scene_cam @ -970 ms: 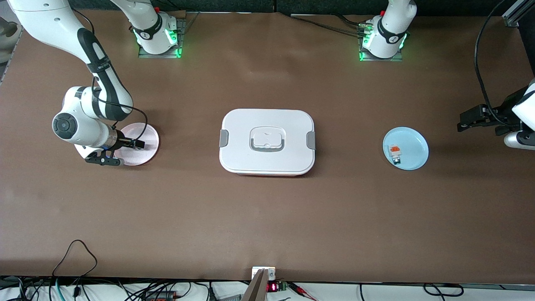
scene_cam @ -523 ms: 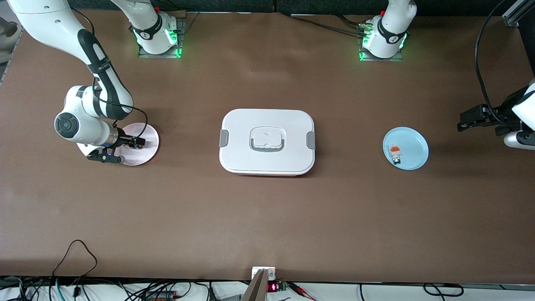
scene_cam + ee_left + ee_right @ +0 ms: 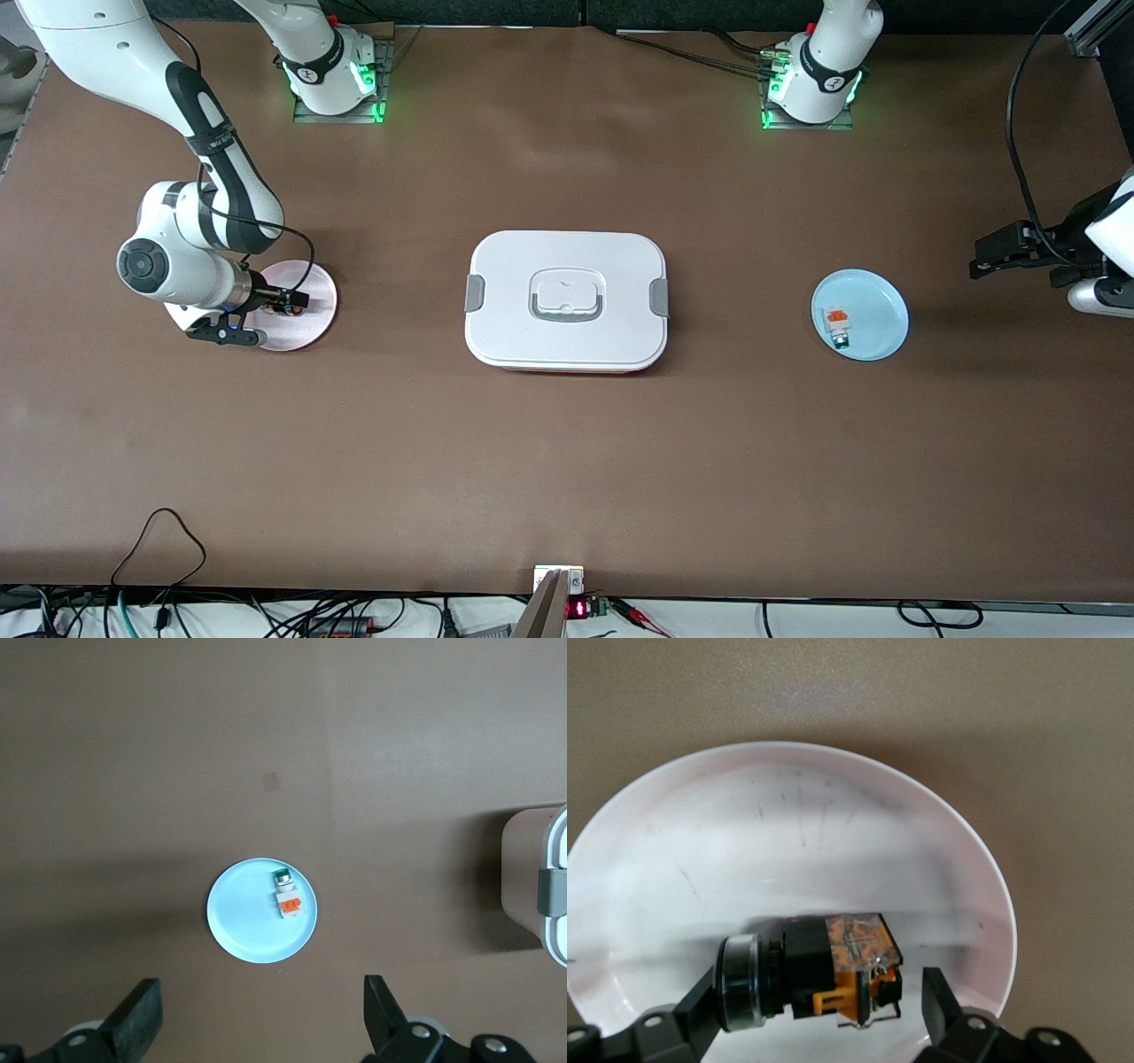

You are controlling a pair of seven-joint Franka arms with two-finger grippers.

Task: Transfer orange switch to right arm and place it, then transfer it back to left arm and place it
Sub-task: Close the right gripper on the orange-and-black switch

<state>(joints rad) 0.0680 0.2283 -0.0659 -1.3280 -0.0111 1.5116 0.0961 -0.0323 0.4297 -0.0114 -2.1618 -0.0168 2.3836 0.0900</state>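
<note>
The orange switch (image 3: 806, 979), a black cylinder with a metal end and an orange part, lies on its side on the pink plate (image 3: 788, 833) toward the right arm's end of the table. My right gripper (image 3: 818, 997) is down on that plate (image 3: 314, 297), open, one finger at each end of the switch. One finger touches the metal end and a small gap shows at the other. In the front view the right gripper (image 3: 285, 304) hides most of the switch. My left gripper (image 3: 983, 261) waits open and empty in the air at its own end of the table. The white box (image 3: 567, 301) stands mid-table between the plates.
A blue plate (image 3: 877, 310) toward the left arm's end carries a small white block with an orange top (image 3: 837, 319). In the left wrist view the blue plate (image 3: 244, 912) lies below the left gripper (image 3: 259, 1014), and a corner of the box (image 3: 554, 895) shows. Cables run along the table's near edge.
The right gripper has shifted slightly and settled lower on the pink plate around the switch. The left arm has not moved.
</note>
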